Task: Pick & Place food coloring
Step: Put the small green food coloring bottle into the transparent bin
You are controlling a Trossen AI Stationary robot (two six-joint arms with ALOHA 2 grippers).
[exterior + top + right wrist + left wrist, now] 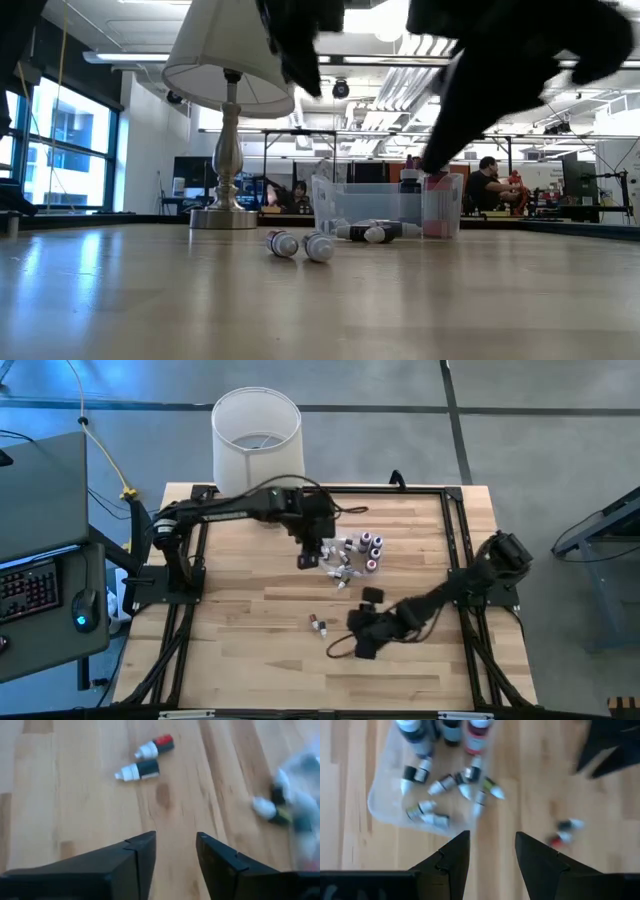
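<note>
While its fingers stand apart with nothing between them, the right gripper (175, 855) hangs low over bare wood just short of two stray food coloring bottles (147, 757), one with a red body (156, 746) and one with a dark body (138, 770), lying side by side on the table (240, 600) well apart from the clear plastic tub (387, 802). That spread reads as a gripper readied to close on one of the pair, probably the dark one, which lies nearer. The left gripper (491, 855), also spread and empty, hovers just beside the tub, looking down on the bottles there (450, 785): four stand upright along the tub's far side and the rest lie jumbled, caps pointing every way, as dropped bottles would settle. A white-shaded lamp (257, 430) stands beyond the tub at the table's back edge.
</note>
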